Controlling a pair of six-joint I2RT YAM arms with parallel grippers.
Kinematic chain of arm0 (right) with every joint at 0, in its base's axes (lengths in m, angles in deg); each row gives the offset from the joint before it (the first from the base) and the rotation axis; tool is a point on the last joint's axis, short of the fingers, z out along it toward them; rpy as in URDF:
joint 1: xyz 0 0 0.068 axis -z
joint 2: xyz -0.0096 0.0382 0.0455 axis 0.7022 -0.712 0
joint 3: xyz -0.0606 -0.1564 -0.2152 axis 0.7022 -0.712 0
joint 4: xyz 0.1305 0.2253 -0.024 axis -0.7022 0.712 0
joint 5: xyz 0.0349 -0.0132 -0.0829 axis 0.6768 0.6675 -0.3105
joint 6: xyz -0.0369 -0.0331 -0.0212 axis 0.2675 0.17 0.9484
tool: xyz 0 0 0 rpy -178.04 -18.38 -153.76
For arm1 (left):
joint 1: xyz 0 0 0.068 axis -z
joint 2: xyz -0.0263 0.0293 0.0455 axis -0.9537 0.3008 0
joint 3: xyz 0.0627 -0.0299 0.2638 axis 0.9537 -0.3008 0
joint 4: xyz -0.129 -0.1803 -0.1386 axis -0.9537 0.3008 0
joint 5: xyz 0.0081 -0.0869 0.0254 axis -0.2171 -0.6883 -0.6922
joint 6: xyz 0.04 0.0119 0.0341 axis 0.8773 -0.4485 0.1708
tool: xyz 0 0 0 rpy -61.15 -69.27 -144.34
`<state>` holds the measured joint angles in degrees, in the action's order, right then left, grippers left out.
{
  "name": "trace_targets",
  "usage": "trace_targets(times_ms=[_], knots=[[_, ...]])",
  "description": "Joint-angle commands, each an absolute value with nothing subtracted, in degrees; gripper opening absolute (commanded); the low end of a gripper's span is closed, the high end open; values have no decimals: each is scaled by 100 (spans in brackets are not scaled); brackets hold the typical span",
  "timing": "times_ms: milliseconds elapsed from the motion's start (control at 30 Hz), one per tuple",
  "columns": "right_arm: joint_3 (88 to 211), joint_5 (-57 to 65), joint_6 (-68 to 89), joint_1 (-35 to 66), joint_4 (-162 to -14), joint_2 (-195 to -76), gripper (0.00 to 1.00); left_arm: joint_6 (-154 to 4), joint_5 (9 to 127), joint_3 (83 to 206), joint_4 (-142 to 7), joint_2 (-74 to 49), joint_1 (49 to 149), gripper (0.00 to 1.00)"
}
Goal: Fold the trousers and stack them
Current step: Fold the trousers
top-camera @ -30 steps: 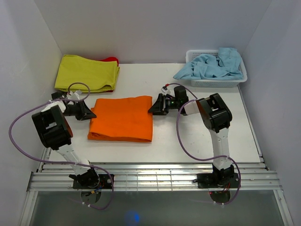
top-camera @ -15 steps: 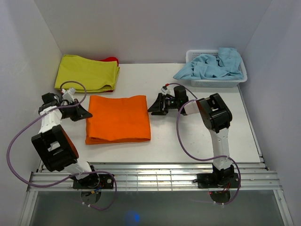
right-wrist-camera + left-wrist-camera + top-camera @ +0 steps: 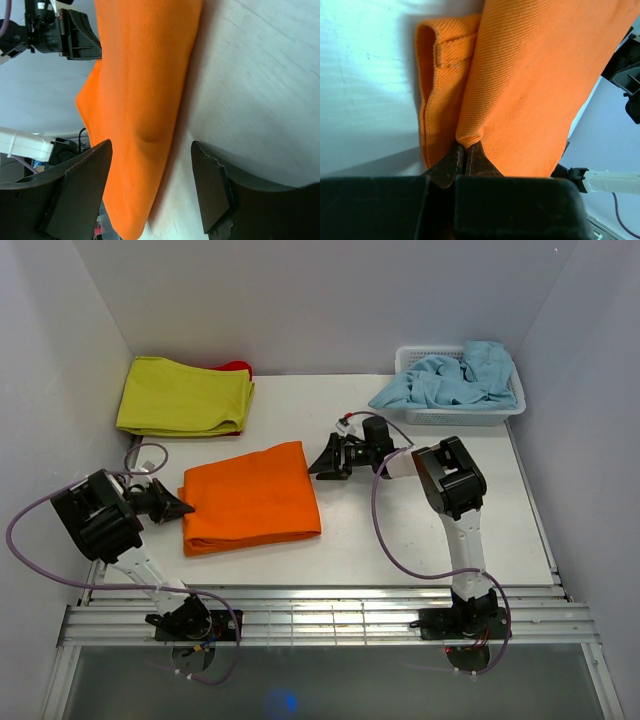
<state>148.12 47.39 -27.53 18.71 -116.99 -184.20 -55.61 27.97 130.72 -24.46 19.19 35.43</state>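
The orange trousers (image 3: 250, 497) lie folded into a rectangle on the white table, left of centre, turned slightly askew. My left gripper (image 3: 186, 508) is at their left edge, shut on a pinch of the orange fabric (image 3: 470, 137); the waistband and a belt loop (image 3: 451, 50) show beside it. My right gripper (image 3: 313, 469) is open at the trousers' upper right corner, its jaws spread wide with the fold edge (image 3: 145, 135) between them, not clamped.
A folded yellow-green cloth (image 3: 183, 395) lies at the back left, over something red. A white basket (image 3: 462, 416) with a light blue garment (image 3: 447, 377) stands at the back right. White walls close in on three sides.
My left gripper has swung down and nearer, dragging the trousers' left edge with it, so the stack has rotated. My right gripper has shifted slightly back and left.
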Motion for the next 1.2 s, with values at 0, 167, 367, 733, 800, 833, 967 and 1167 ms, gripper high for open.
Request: trace_targets(times_ms=[0,167,367,733,800,833,967,1167], knots=[[15019,4599,-2870,1675,-11471,-18942,71,-5343,3762,13371,-2761,2346,3654,0],[14932,4635,-2993,1578,-11672,-19127,57,-5439,3878,14169,-2867,2952,3821,0],[14687,4434,-3029,1884,-11796,-18865,8,-5642,3484,14786,-2928,3559,4155,0],[14958,4082,-754,2439,-9313,-17722,57,-4948,1910,14831,-2717,2700,4164,59],[15011,3759,-148,2439,-8915,-17300,77,-5088,1796,14787,-2796,2130,4042,97],[15046,3661,-7,2439,-8705,-17142,82,-5123,1682,14787,-2814,1944,3980,98],[15300,3142,863,2291,-8097,-16221,98,-5211,1628,14769,-3068,1003,3585,98],[16407,1526,3217,677,-7340,-16007,90,-5421,1636,14760,-3183,-61,3022,98]])
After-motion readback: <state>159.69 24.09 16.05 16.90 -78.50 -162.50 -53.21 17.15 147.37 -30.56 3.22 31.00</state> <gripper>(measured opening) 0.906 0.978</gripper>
